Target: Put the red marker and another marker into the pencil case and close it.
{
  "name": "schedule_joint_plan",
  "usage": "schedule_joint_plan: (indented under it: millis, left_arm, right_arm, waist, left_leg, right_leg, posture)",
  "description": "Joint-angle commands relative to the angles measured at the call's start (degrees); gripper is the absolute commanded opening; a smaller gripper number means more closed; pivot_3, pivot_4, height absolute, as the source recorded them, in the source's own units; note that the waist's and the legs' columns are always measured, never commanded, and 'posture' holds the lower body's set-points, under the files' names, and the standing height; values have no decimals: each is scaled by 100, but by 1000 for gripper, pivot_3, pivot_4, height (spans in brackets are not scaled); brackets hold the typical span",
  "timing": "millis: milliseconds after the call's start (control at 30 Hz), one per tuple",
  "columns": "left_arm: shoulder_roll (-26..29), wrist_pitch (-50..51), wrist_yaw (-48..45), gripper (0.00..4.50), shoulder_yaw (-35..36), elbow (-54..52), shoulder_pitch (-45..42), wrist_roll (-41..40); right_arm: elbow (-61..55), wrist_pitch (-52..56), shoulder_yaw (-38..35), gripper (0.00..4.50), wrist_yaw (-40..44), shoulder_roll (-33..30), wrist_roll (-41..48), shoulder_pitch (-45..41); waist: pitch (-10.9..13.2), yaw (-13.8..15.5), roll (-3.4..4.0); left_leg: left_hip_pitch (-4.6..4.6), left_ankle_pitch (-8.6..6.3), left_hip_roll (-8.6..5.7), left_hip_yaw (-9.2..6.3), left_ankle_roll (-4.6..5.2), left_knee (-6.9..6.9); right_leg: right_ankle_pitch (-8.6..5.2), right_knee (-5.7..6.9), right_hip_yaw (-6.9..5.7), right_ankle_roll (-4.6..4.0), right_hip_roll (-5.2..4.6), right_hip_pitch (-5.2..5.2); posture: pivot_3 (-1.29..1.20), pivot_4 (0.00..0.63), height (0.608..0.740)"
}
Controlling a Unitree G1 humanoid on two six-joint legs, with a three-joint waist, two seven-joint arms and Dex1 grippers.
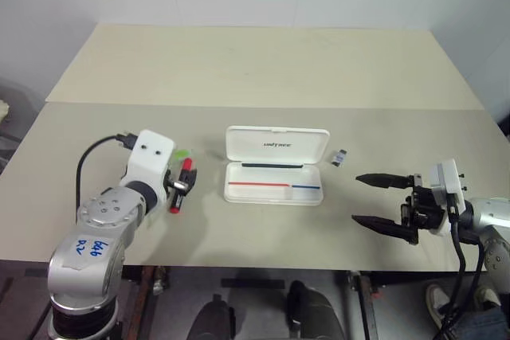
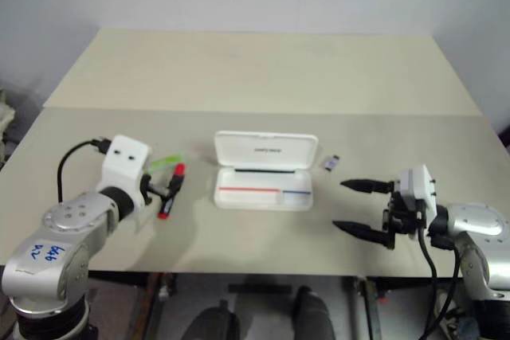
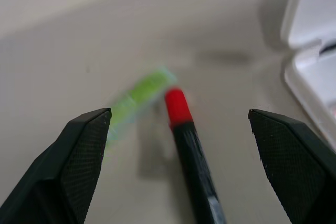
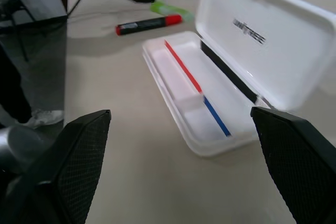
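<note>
The pencil case [image 1: 275, 142] lies open at the table's middle, lid up, with a thin red-and-blue line inside. To its left lies the red marker [image 1: 184, 183], black-barrelled with a red cap. The light-green marker [image 2: 163, 162] rests just beyond it, slanted. My left gripper [image 3: 178, 115] hovers open over both, its fingers [image 3: 84, 150] on either side of the red cap and touching neither. At the case's right, my right gripper [image 1: 357, 198] stands open and empty, pointing toward the case [image 4: 262, 51].
A small dark clip-like object [image 1: 339, 157] lies just right of the case's lid. The table's front edge [image 1: 263, 264] runs close under both arms. A seam [image 1: 263, 107] crosses the table behind the case.
</note>
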Motion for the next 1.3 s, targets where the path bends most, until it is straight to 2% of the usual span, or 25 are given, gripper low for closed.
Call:
schedule_joint_plan:
  millis: [33, 267, 400, 600, 767, 967, 1300]
  left_arm:
    - [-304, 335, 301, 4459, 170, -261, 15, 211]
    - [-960, 315, 491, 4459, 454, -131, 368, 299]
    - [-1142, 227, 533, 4459, 551, 29, 546, 311]
    - [-1388, 127, 621, 4459, 608, 229, 632, 310]
    - [-1441, -30, 634, 4459, 650, 434, 728, 301]
    - [-1486, -188, 661, 4459, 577, 667, 746, 288]
    - [-1071, -1076, 211, 4459, 295, 1161, 582, 60]
  right_arm:
    - [-113, -61, -207, 4500, -20, -38, 95, -24]
    - [-143, 92, -547, 4500, -147, 29, 350, 150]
    - [-466, 441, -855, 4500, -843, 390, 846, 87]
    - [-921, 299, -936, 4500, -674, 472, 941, 686]
    - [-1341, 125, -954, 4500, -1091, 918, 1081, 718]
    - [-1335, -107, -861, 4500, -804, 872, 872, 865]
    - [-1303, -141, -790, 4500, -984, 938, 718, 825]
  waist:
    - [0, 3, 0]
    - [0, 11, -2]
    - [-1, 9, -3]
    - [-3, 21, -5]
    - [-4, 11, -4]
    - [-9, 19, -2]
    - [-11, 9, 2]
  left_leg:
    - [0, 0, 1, 0, -1, 0]
    - [0, 0, 0, 1, -2, 2]
    - [2, 0, 1, 1, -2, 3]
    - [0, -3, -1, 1, 0, 4]
    - [7, -2, 0, 4, -2, 6]
    - [13, 0, 0, 3, -4, 9]
    - [-3, -8, 1, 3, 9, 66]
  right_leg:
    - [0, 1, 0, 0, 1, 0]
    - [2, 0, 3, -3, 0, 1]
    - [2, 2, 3, -3, 0, 1]
    - [3, 0, 4, -4, 0, 1]
    - [4, 7, 9, -5, 0, 2]
    - [7, 13, 12, -10, 0, 5]
    - [13, 26, 19, -20, 0, 5]
  posture:
    - [0, 150, 740]
    - [0, 150, 740]
    - [0, 150, 740]
    - [0, 150, 740]
    - [0, 150, 740]
    - [0, 150, 740]
    - [0, 150, 740]
